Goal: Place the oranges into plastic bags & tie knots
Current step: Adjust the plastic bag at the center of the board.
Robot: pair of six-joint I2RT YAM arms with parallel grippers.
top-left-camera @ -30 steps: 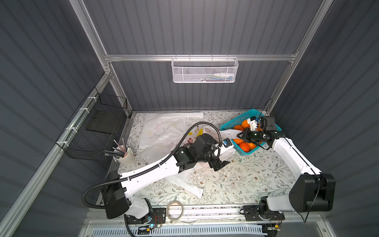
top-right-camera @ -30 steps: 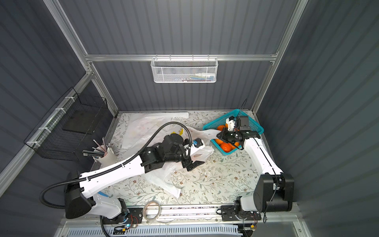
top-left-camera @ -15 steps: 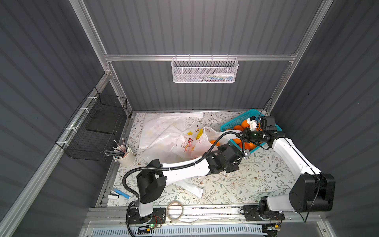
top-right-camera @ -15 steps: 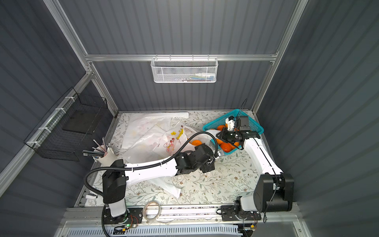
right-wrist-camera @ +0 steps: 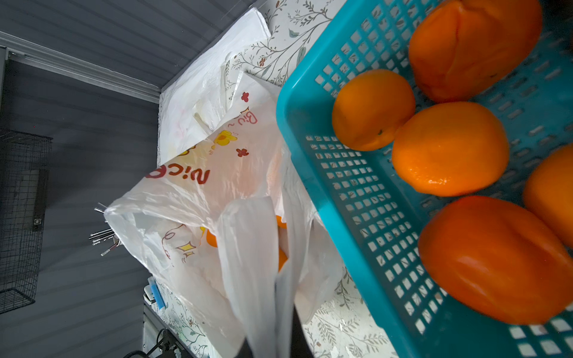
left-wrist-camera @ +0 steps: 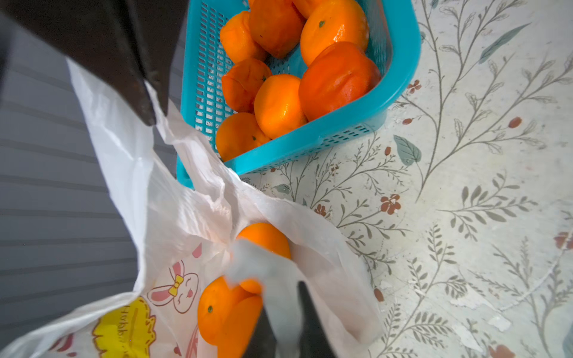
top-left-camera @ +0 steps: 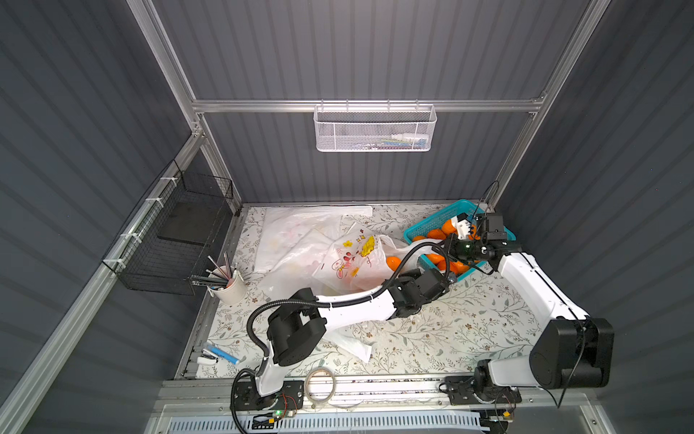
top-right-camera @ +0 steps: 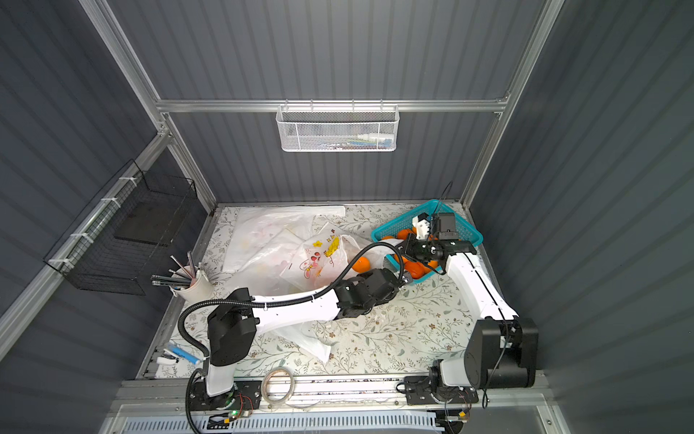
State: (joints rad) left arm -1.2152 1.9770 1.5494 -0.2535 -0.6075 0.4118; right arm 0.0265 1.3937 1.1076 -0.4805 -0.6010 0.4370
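A white printed plastic bag (top-left-camera: 351, 259) (top-right-camera: 317, 257) stands open beside the teal basket (top-left-camera: 463, 204), with oranges (top-left-camera: 393, 263) (left-wrist-camera: 217, 307) showing inside it. More oranges (left-wrist-camera: 336, 77) (right-wrist-camera: 449, 148) fill the basket. My left gripper (left-wrist-camera: 282, 299) (top-left-camera: 448, 279) is shut on one handle strip of the bag, low by the basket's near corner. My right gripper (right-wrist-camera: 273, 336) (top-left-camera: 447, 250) is shut on the other handle strip, above the basket's edge. The bag's mouth is stretched between the two. No knots show.
Spare bags (top-left-camera: 296, 229) lie flat at the back and another bag (top-left-camera: 353, 345) lies under my left arm. A cup of pencils (top-left-camera: 229, 287) and a black wire basket (top-left-camera: 180, 233) stand at the left. A tape roll (top-left-camera: 319, 383) lies on the front rail.
My left arm swung right from over the bag to the basket's near corner, and its gripper went from open to shut on a bag handle. The right arm has not moved.
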